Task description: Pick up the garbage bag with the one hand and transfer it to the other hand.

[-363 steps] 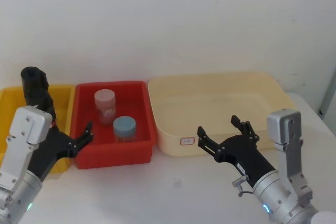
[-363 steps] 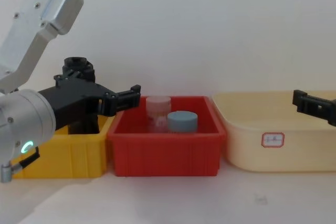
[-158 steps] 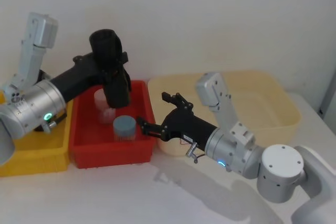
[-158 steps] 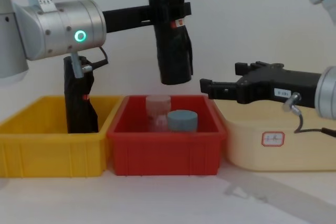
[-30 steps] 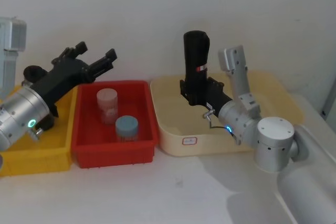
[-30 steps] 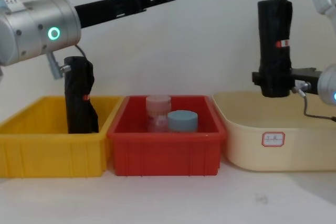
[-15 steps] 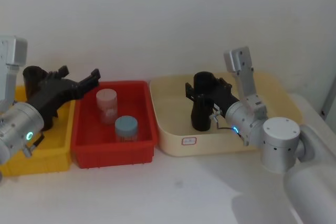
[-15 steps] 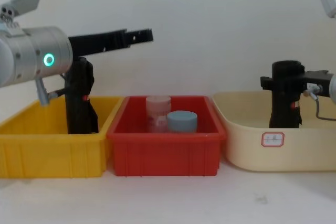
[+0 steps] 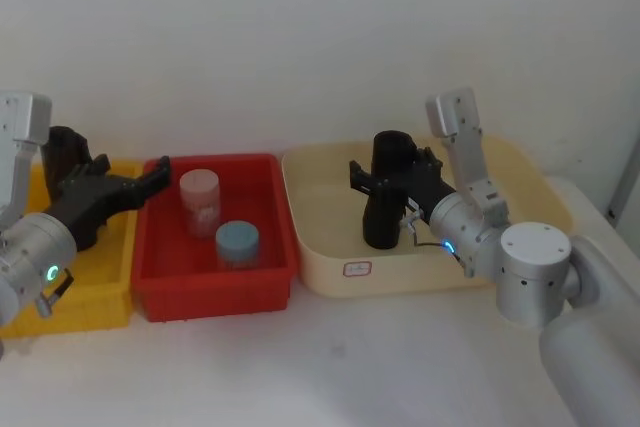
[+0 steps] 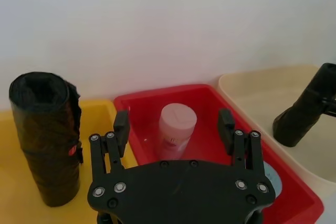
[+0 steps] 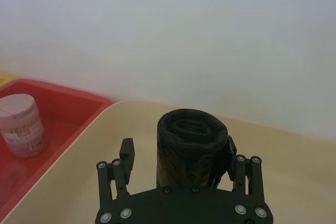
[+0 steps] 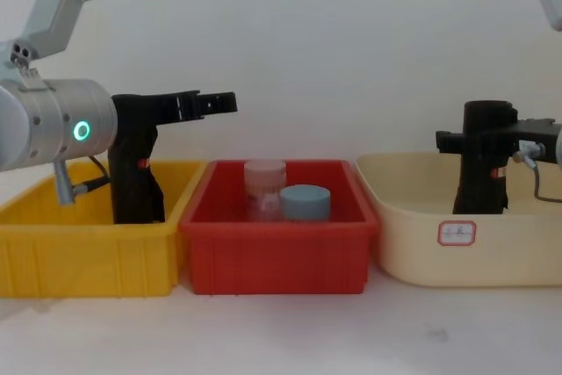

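Note:
The garbage bag (image 9: 384, 197), a thick black roll, stands upright inside the cream tub (image 9: 400, 272); the chest view shows it (image 12: 484, 173) rising above the rim. My right gripper (image 9: 390, 169), on the blue-ringed arm, is open with a finger on each side of the roll's upper part. In the right wrist view one finger (image 11: 126, 153) stands clear of the bag (image 11: 191, 145). My left gripper (image 9: 125, 185), on the green-ringed arm, is open and holds nothing, hovering over the edge between the yellow and red bins (image 12: 206, 103).
A slimmer black roll (image 9: 62, 159) stands in the yellow bin (image 9: 85, 302). The red bin (image 9: 215, 292) holds a pink jar (image 9: 199, 202) and a blue-lidded jar (image 9: 238, 243). The three containers sit in a row against a white wall, with bare table in front.
Within the last second the right arm stayed at the garbage bag, which already stood inside the cream tub. The left gripper drew back and down toward the yellow bin.

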You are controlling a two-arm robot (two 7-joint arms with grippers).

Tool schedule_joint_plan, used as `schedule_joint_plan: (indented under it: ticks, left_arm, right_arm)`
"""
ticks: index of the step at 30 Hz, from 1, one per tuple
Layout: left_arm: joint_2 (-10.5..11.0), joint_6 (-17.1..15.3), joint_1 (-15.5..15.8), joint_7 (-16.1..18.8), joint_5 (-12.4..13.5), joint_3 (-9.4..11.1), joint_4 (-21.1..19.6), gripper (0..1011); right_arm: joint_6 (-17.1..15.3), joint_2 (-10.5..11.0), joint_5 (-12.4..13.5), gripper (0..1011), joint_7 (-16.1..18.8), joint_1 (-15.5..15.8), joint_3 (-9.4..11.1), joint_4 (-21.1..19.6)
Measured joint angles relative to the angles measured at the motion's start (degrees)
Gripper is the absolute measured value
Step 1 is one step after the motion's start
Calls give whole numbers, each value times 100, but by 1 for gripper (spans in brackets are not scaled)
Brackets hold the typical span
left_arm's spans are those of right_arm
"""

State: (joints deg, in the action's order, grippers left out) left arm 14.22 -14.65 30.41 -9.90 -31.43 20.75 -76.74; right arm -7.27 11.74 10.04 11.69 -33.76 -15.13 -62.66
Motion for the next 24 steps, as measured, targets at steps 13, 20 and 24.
schedule_joint_plan:
  ticks: [13, 20, 24]
  left_arm:
    - [-21, -93, -5, 148, 50, 0, 54, 1001]
    - [-25, -115, -5, 185, 63, 0, 69, 1001]
    - [-27, -126, -5, 201, 68, 0, 74, 1002]
  right_arm:
    - [159, 30, -111, 1000, -86, 44, 29, -189]
    - [385, 117, -305, 1000, -173, 106, 15, -457]
    - [535, 222, -454, 1000, -177, 170, -35, -697]
